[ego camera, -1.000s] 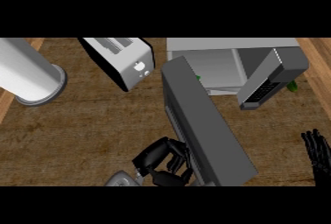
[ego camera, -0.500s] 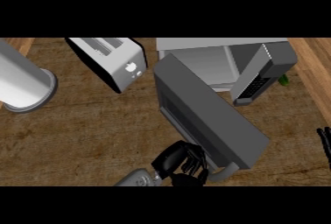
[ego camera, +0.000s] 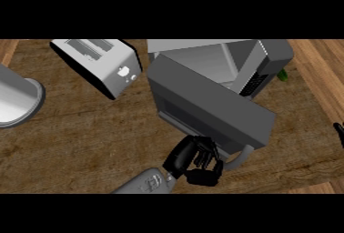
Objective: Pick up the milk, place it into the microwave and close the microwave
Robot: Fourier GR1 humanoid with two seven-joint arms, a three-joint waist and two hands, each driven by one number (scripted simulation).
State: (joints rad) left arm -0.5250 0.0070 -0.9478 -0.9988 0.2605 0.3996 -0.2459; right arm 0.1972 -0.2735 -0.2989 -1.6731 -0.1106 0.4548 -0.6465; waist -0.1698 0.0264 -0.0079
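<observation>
The left hand [ego camera: 194,160] had its fingers curled, pressed against the lower edge of the microwave door [ego camera: 211,107], which stood partly open. The milk could not be seen. The right hand [ego camera: 339,133] barely showed at the edge, so I could not tell its fingers. A toaster [ego camera: 101,63] stood on the wooden tabletop [ego camera: 74,141].

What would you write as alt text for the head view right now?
The robot's left hand, fingers curled, presses against the half-open microwave door. A toaster and a grey cylinder stand left on the wooden counter; no milk is visible.
</observation>
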